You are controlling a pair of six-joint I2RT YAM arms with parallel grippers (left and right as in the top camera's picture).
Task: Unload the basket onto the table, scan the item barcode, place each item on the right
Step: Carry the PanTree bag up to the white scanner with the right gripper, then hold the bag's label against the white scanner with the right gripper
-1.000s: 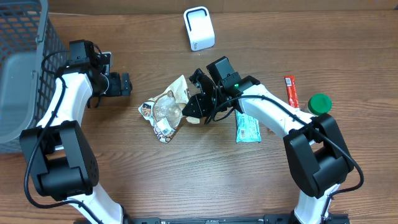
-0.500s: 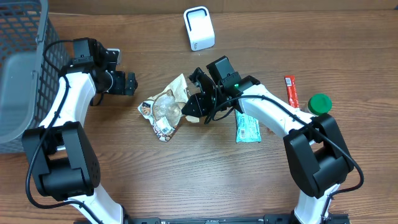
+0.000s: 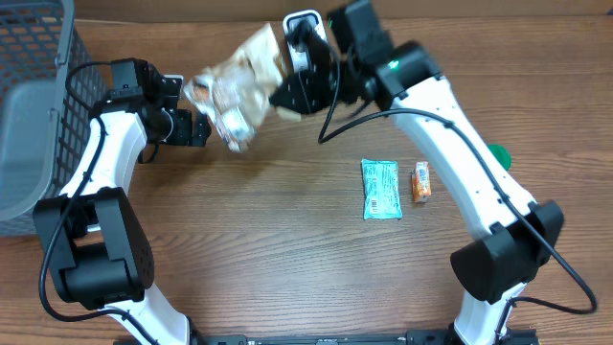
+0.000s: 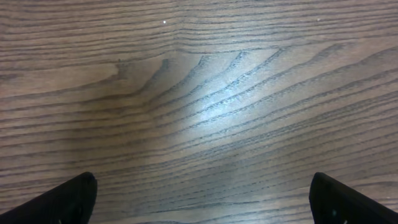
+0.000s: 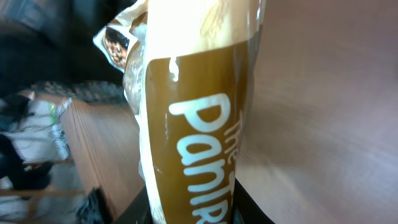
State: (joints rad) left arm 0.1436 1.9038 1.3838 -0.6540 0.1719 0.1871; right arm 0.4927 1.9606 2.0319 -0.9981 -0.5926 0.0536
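Right claw (image 3: 283, 96) narrow, pinched on one edge of bag (image 3: 233, 88). Bag is held up off table (image 3: 287, 278), far centre, just left of scanner (image 3: 305, 29) but not overlapping it from overhead.

- Basket (image 3: 29, 105): far left, not involved.
- Bag: crumpled, brown and cream, white lettering facing the right wrist camera. Barcode not found in any view.
- Left claw (image 3: 194, 129): spread wide, empty, just beside bag's left end. Its wrist view shows bare wood only.
- Teal pack (image 3: 380, 189) and orange pack (image 3: 420, 183): right of centre, side by side, well apart from bag.

Step, as judged: presenting bag to scanner. To do it well, turn the barcode panel toward the scanner face, keep the film flat there, hold steady and keep fingers off the code. With an edge grip the bag may droop or swing, so rotate slowly.
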